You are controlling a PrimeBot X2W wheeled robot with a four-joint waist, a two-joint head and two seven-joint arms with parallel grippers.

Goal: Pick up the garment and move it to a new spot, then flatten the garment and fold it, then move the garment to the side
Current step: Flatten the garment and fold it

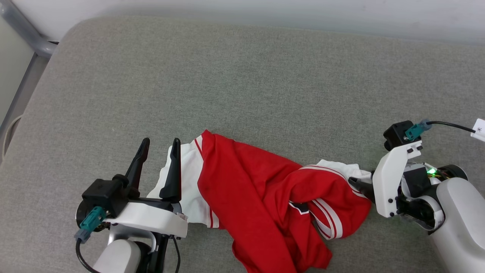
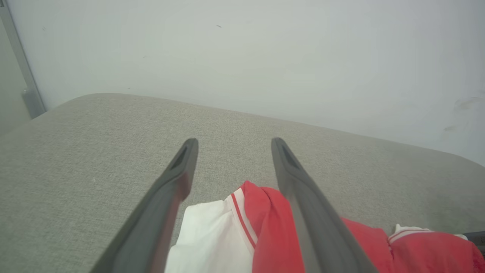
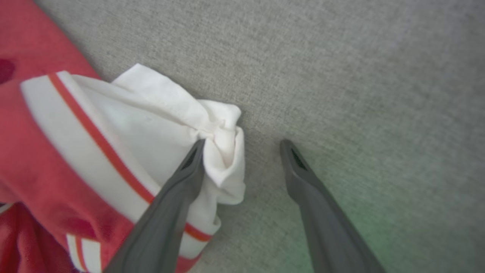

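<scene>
Both spread, empty: left gripper [image 1: 161, 142] over garment [image 1: 246, 182] lower left, right gripper [image 3: 242, 143] at sleeve [image 3: 159, 110] edge; thin pinch could slip.

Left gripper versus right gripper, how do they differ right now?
The left gripper points away from the robot; the right gripper points leftward at the garment. The left gripper is over one white sleeve, contact unclear; the right gripper has one finger against the other sleeve. Both are open, gripping nothing.
</scene>
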